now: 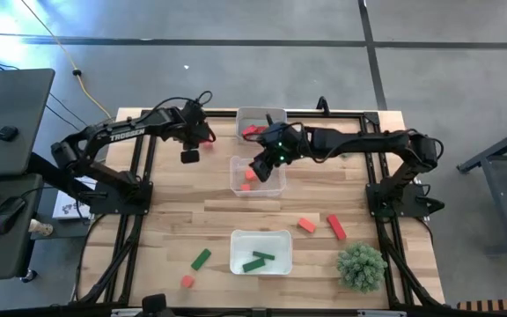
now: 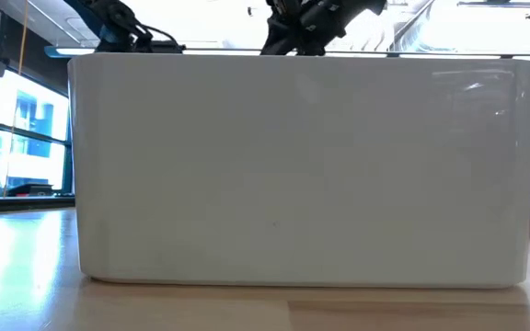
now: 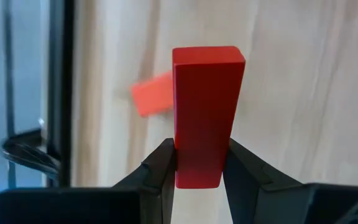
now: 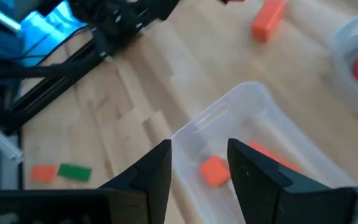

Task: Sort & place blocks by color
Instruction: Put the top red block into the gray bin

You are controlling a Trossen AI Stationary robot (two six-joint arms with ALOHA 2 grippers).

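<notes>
The left hand [image 3: 199, 163] pinches a smooth crimson block [image 3: 206, 112] by its lower end, the brick standing upright between the dark tapered fingers above the pale, grained wooden worktop [image 1: 174, 220]. Beneath it lies a blurred orange block [image 3: 151, 96].

The right hand [image 4: 199, 163] hangs over the middle tray [image 4: 253, 109], a clear plastic box with rounded corners; its fingers are parted a little and hold nothing. Two orange blocks [image 4: 214, 170] lie inside the tray. The far tray [image 1: 252, 119] holds red blocks [image 1: 252, 131]. The near tray [image 1: 282, 239] holds two green blocks [image 1: 258, 261]; in the low view its frosted wall [image 2: 302, 165] fills almost everything.

Loose on the worktop: a green block [image 1: 201, 259] and a small orange one [image 1: 187, 282] near the front left, an orange one [image 1: 306, 225] and a crimson one [image 1: 336, 227] just beside each other to the right, near a bushy green plant [image 1: 361, 266].
</notes>
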